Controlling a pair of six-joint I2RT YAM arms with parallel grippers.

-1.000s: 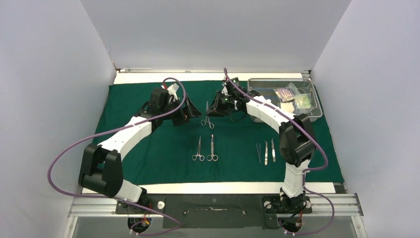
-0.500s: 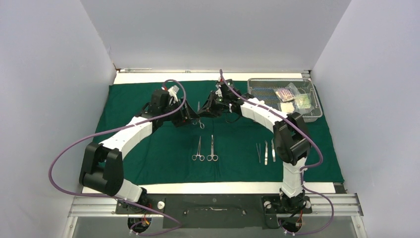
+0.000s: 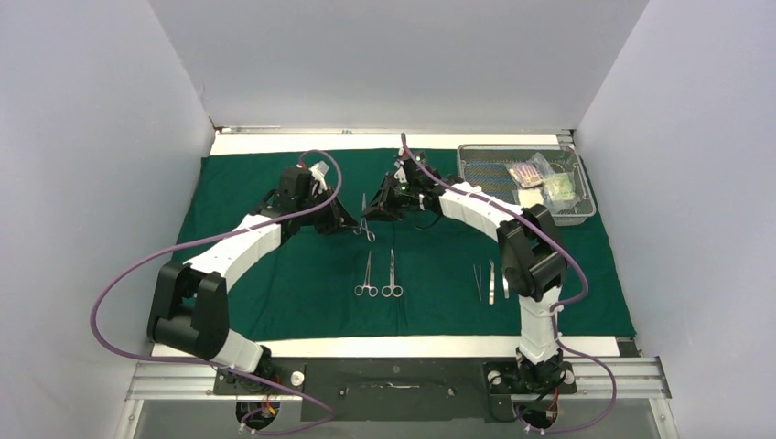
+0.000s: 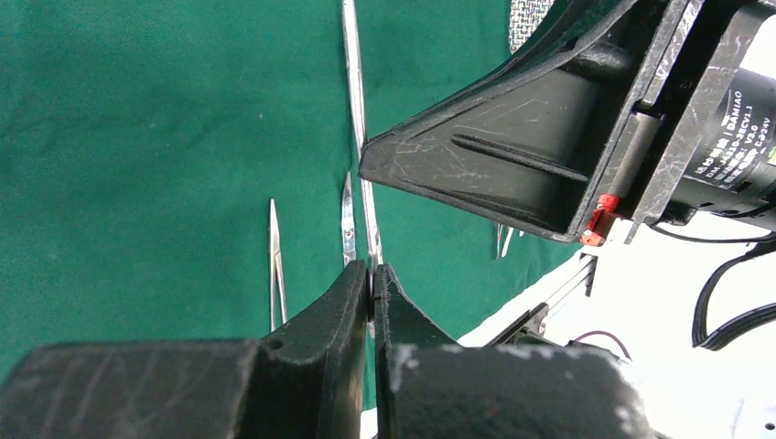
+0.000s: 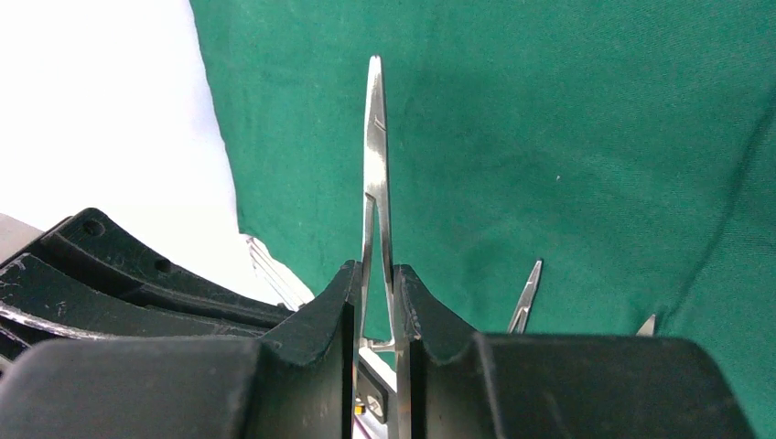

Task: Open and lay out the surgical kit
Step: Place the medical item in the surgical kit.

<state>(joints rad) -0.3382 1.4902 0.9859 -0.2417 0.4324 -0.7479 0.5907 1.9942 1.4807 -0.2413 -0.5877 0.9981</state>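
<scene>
The dark green cloth (image 3: pixel 274 183) of the surgical kit lies spread flat. Both grippers meet above its middle on one pair of steel forceps (image 3: pixel 363 210). My left gripper (image 3: pixel 358 223) is shut on its handle end (image 4: pixel 371 247). My right gripper (image 3: pixel 374 205) is shut on the two shanks (image 5: pixel 377 229), with the tip pointing away. In the left wrist view the left gripper (image 4: pixel 373 273) pinches the thin steel and the right gripper's black body (image 4: pixel 512 165) is close above. Two more forceps (image 3: pixel 379 276) and three tweezers (image 3: pixel 491 280) lie in a row on the cloth.
The wire-mesh tray (image 3: pixel 490 169) stands at the back right with clear gauze packets (image 3: pixel 542 183) in it. White walls close in on the left, back and right. The arms' bases and purple cables (image 3: pixel 119 293) sit at the near edge.
My right gripper has carried the forceps leftward to the left gripper. The left gripper, open before, has closed on the forceps' handle end.
</scene>
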